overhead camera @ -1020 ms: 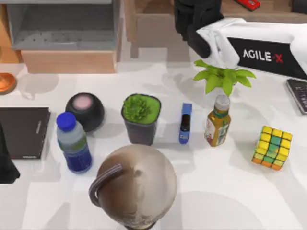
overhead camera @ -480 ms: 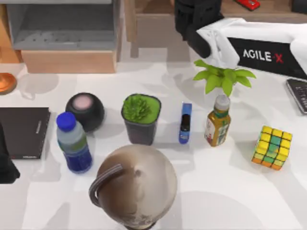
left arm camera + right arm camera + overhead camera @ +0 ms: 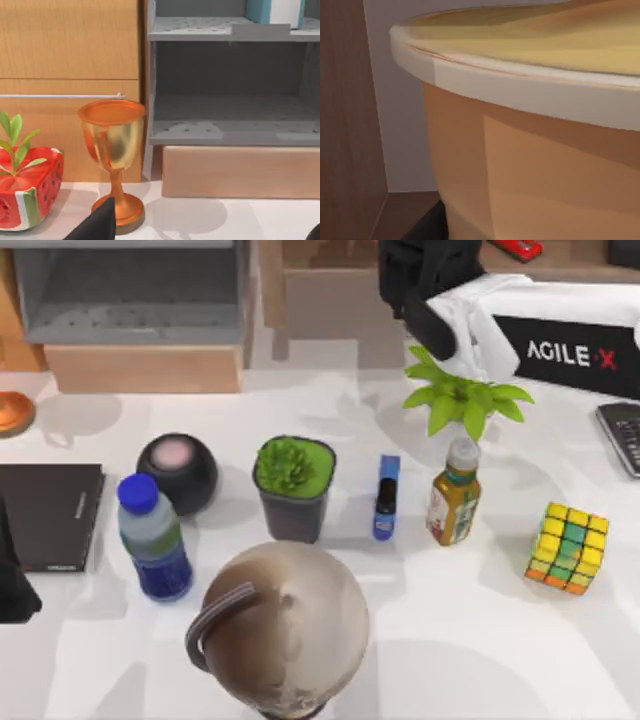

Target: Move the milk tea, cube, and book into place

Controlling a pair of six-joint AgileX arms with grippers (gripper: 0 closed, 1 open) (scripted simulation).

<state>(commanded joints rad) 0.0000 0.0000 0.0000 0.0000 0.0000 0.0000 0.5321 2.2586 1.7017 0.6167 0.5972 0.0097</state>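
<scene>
Right gripper [image 3: 425,285], its finger spread impossible to tell, is hovering at the back shelf above the leafy plant [image 3: 462,400], well apart from the cube [image 3: 570,547] but right at the milk tea [image 3: 153,537], so reaching down is risking toppling the amber bottle [image 3: 453,492].

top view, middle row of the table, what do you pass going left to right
black book → blue-capped bottle → black round speaker → potted succulent → blue stapler → amber bottle → cube
</scene>
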